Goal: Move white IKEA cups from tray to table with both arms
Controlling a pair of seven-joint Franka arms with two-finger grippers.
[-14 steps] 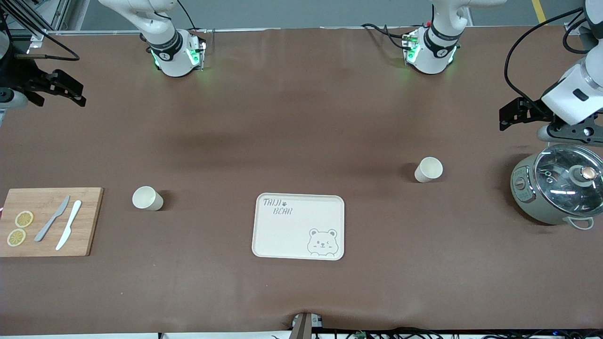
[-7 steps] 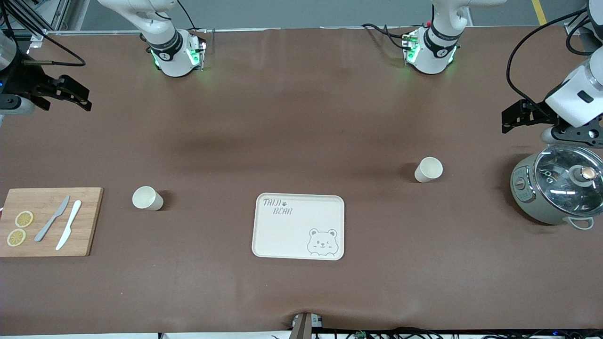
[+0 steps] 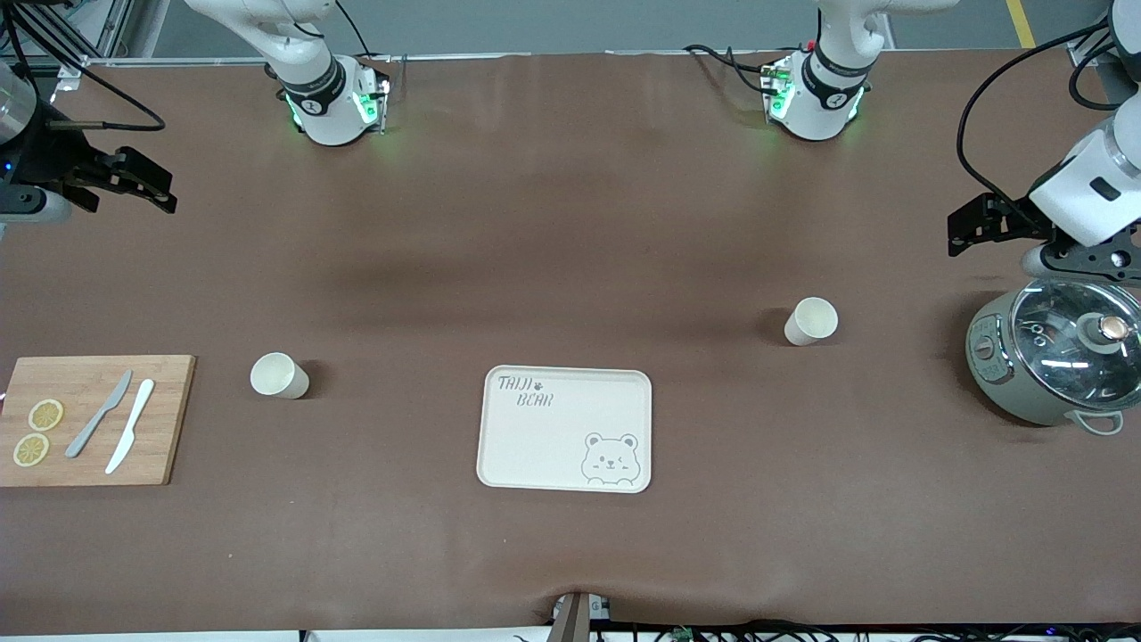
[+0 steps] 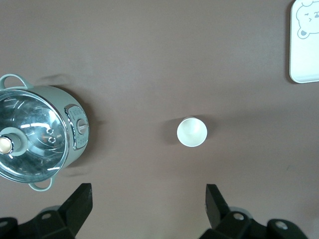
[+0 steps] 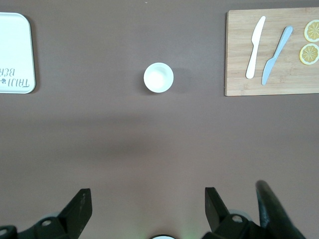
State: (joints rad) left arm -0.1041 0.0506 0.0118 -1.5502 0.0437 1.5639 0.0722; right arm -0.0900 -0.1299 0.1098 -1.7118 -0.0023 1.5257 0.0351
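Tray [image 3: 565,428] is bare; both cups still stand upright on the counter [image 3: 553,223], well apart from it. One cup [image 3: 279,375] sits between tray and cutting board [image 3: 94,419], toward the right arm's end; the other cup [image 3: 810,321] sits between tray and cooker [image 3: 1056,357], toward the left arm's end and a bit farther from the front camera than the tray. Key relation: each cup is on its own arm's side, so no reach-across is needed; the right arm is the nearer one for the board-side cup, the left for the cooker-side cup. Cups are round with a vertical axis, so approach angle doesn't matter. Right pincer [image 3: 147,183] is up over bare counter at its end, fingers spread wide, holding nothing; its wrist view looks straight down with the cup [image 5: 158,77] ahead of the fingers. Left pincer [image 3: 967,234] is up over the counter just beside the cooker, also wide open and empty, pointing down, cup [image 4: 192,132] ahead. Judging by the layout, the transfer looks not yet begun and both arms seem parked clear.
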